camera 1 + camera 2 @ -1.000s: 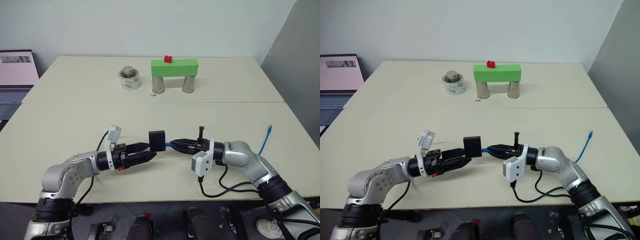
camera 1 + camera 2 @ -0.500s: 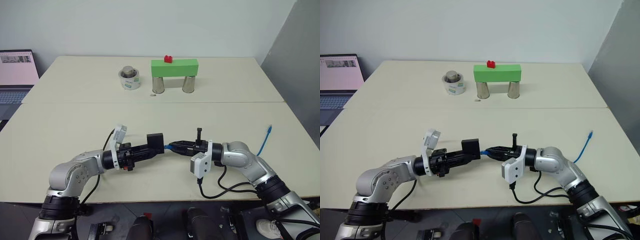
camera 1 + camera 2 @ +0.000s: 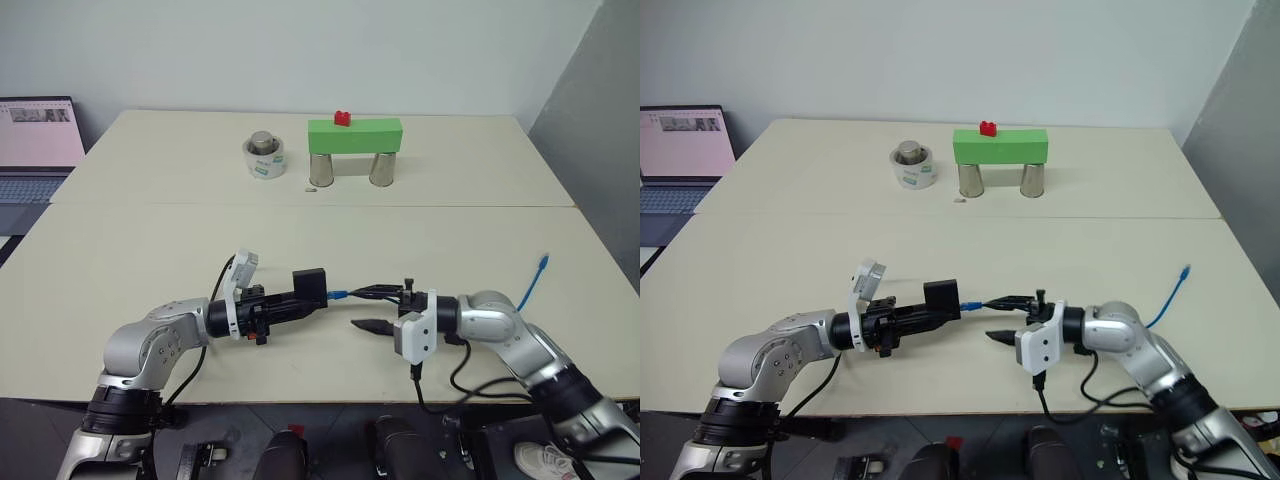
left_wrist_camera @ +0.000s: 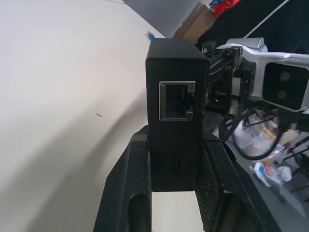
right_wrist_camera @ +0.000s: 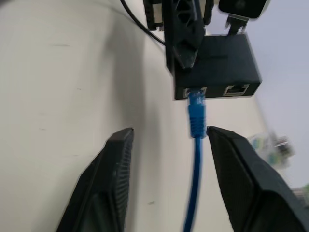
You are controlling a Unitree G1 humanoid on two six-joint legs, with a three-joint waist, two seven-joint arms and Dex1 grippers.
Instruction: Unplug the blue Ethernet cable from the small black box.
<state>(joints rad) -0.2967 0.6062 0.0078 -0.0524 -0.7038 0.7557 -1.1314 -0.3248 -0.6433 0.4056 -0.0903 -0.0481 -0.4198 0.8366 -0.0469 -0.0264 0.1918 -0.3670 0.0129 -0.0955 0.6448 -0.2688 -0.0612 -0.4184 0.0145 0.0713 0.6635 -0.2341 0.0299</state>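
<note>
My left gripper (image 3: 300,297) is shut on the small black box (image 3: 310,283) and holds it just above the table. The left wrist view has the box (image 4: 176,145) clamped between both fingers, with an empty port facing the camera. The blue Ethernet cable (image 3: 338,295) is still plugged into the box's side; in the right wrist view its plug (image 5: 196,108) sits in the port. My right gripper (image 3: 373,308) stands open, its fingers (image 5: 113,179) on either side of the cable and not closing on it. The cable's far end (image 3: 541,263) lies on the table to the right.
At the back of the table a green block (image 3: 354,133) with a red piece on top rests on two metal cups. A white roll holding a metal weight (image 3: 264,156) stands left of it. A laptop (image 3: 35,140) sits at the far left.
My left gripper has closed on the box. In the last half second my right gripper opened, let go of the cable and drew back a little to the right.
</note>
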